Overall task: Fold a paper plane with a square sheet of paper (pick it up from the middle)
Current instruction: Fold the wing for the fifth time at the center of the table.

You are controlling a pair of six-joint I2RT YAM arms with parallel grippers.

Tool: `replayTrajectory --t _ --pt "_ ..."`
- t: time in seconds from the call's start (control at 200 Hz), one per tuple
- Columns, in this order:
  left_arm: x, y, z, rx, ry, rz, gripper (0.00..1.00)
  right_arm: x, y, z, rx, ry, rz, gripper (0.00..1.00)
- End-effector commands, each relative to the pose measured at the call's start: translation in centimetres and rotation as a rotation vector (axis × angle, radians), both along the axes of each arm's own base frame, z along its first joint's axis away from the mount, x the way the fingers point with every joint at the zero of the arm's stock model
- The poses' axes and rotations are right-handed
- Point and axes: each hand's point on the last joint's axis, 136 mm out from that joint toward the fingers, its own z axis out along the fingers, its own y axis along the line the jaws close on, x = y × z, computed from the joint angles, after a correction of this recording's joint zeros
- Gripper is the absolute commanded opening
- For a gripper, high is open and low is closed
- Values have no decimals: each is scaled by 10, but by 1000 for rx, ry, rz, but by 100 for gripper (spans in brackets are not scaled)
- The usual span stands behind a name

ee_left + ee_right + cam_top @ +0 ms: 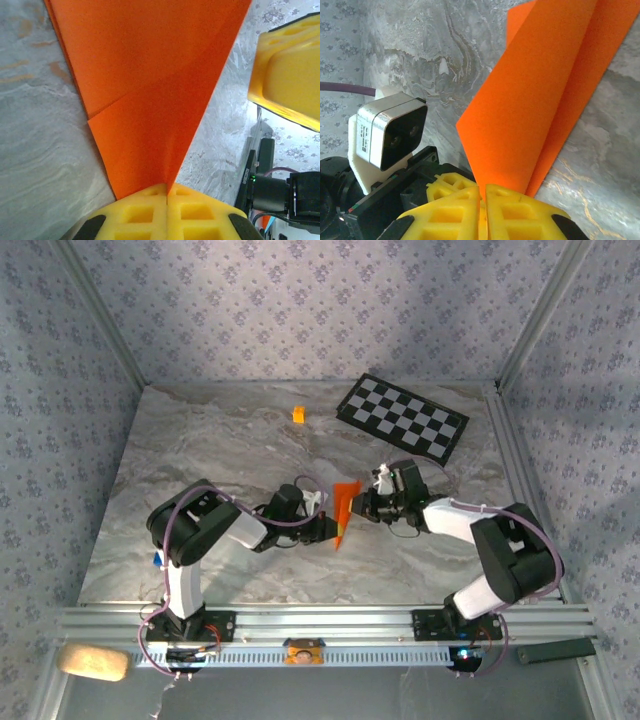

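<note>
— Where is the orange paper [345,512] now?

— Held up over the desk [220,450], on the near side of the checkered board [402,415], already creased into a pointed shape. My left pincer [328,530] is clenched on its narrow end. My right pincer [362,505] is slightly open beside the paper, not holding it.

— How will it handle?

— Light, thin and floppy away from the creases, I'd judge. It could tear if both my arms held it and pulled apart. I'd take hold on the doubled layers beside a crease, where it's stiffest.
</note>
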Motion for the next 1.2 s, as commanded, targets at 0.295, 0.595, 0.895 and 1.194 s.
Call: replayTrajectory --t 0.295,0.595,0.895,1.194 --pt "1 7 -10 -14 58 41 0 15 25 2 63 -9 94 11" --pt "1 16 -19 14 107 86 0 19 24 -6 58 4 83 10" --pt "3 25 -30 40 145 135 0 18 25 -5 80 11 104 10" --pt "0 30 -33 46 173 156 0 20 28 -10 90 28 113 10"
